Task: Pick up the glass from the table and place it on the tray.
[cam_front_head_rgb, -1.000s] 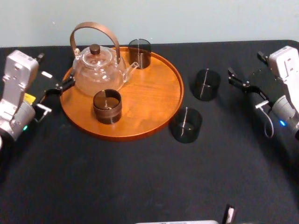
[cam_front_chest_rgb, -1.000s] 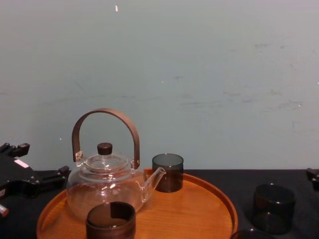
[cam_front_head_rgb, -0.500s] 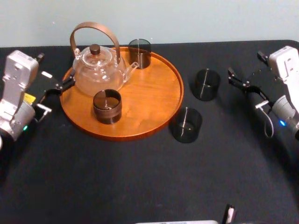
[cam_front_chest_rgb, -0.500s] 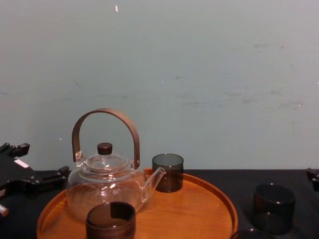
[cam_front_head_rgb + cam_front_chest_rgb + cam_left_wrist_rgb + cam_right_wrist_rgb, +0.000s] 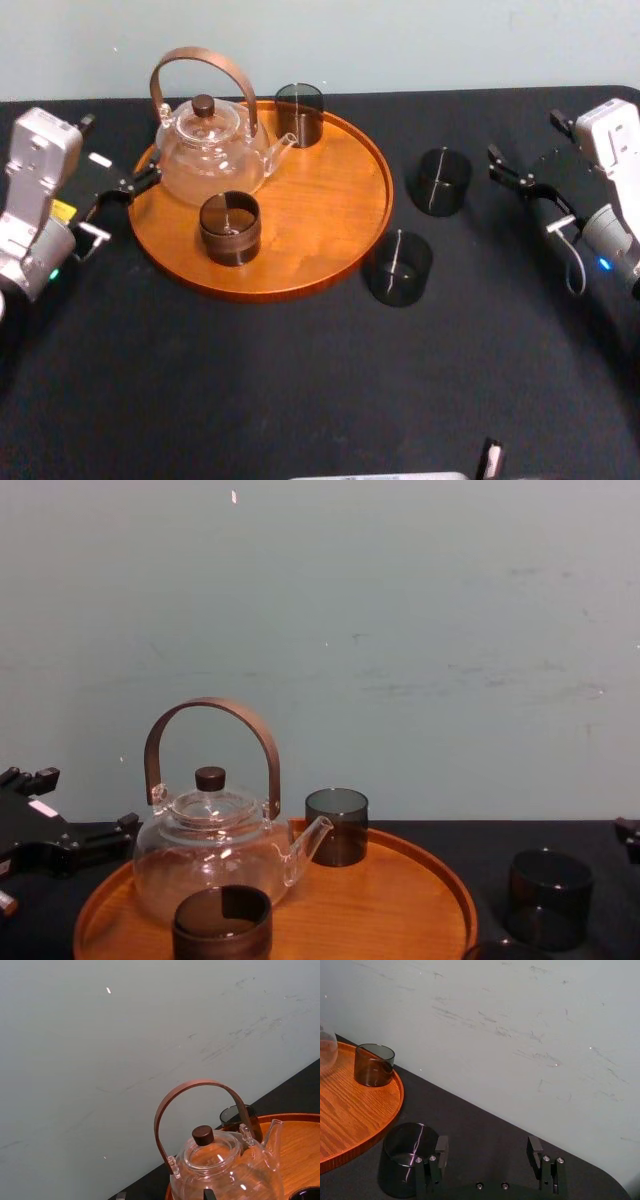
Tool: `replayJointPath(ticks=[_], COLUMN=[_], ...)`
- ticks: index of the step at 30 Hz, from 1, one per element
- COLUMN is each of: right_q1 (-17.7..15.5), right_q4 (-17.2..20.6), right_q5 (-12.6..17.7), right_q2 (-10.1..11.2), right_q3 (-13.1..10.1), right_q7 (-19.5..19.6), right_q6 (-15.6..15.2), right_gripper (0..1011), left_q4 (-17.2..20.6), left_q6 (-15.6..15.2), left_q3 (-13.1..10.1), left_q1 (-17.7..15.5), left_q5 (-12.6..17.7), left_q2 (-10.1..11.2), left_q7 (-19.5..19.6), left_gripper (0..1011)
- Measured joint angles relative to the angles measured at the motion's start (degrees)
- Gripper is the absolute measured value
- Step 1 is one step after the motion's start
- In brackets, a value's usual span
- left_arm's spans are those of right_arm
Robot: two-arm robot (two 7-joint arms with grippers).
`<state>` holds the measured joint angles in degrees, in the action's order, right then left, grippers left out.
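Two dark smoky glasses stand on the black table [image 5: 300,380] to the right of the tray: one glass [image 5: 439,181] farther back and another glass [image 5: 397,267] close to the tray's rim. The round orange-brown tray [image 5: 320,200] holds a clear teapot [image 5: 210,150] and two more dark glasses, one at the back [image 5: 298,113] and one at the front [image 5: 229,227]. My right gripper [image 5: 525,140] hovers open to the right of the farther table glass [image 5: 407,1160], with nothing between its fingers. My left gripper [image 5: 120,148] stays open at the tray's left edge, beside the teapot.
A pale wall rises directly behind the table's far edge. The teapot's tall brown handle [image 5: 210,740] arches above the tray. Wide bare table lies in front of the tray and between the two arms.
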<state>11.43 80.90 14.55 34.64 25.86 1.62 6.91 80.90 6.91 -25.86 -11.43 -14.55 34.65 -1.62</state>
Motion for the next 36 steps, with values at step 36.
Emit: replayJointPath(ticks=[36], right_q1=[-3.91], right_q4=[4.83], right_q5=[1.49], right_q2=[0.78], right_q3=[-2.17], right_q7=[-5.31], right_q6=[0.61], right_gripper=[1002], left_q4=[0.0], left_q6=[0.0], left_q3=[0.0], left_q1=[0.0], left_q5=[0.0], left_q2=[0.0], left_q7=[0.0], left_gripper=[1001])
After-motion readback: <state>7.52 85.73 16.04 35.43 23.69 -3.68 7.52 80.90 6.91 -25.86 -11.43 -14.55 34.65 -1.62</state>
